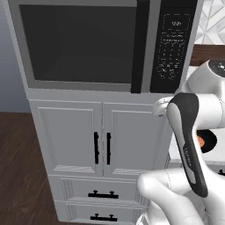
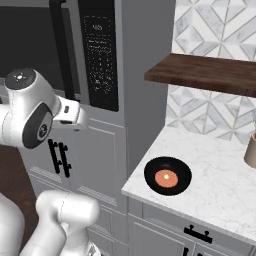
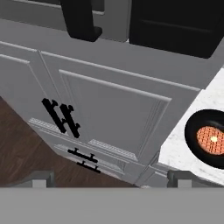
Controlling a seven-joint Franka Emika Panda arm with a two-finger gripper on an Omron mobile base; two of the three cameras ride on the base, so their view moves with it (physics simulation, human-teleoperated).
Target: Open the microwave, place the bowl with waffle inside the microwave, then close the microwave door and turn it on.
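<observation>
Tool point(image 3: 111, 177): two-finger gripper of the white arm, jaws spread to full width, holding nothing and touching nothing. The two fingertips point(image 3: 41, 176) rise at the bottom corners of the hand view, well apart from each other.

Relation to target: the microwave door handle point(image 3: 78, 19), a tall black vertical bar, lies above and ahead of the tool; its lower end hangs at the top of the hand view, left of centre. Long axis of the bar: upright, parallel to the cabinet front. Judged: the tool must rise and advance, jaws straddling the bar from either side, before any pull can begin.

Microwave door point(image 1: 81, 44): dark tinted glass in a grey frame, shut flush. The handle sits at its right edge, just beside the black keypad panel point(image 1: 172, 44).

Microwave point(image 2: 127, 75): built-in, above the white panelled cabinet doors point(image 1: 101, 138) with their short black handles and two drawers point(image 1: 103, 193).

Bowl with waffle point(image 2: 167, 176): glossy black, round orange-brown waffle inside, resting on the white marble surface point(image 2: 220, 192) to the right of the cabinet column, near its front left corner. Untouched; well apart from the tool, below and to its right.

Also: wooden shelf point(image 2: 210, 72) above the surface.
</observation>
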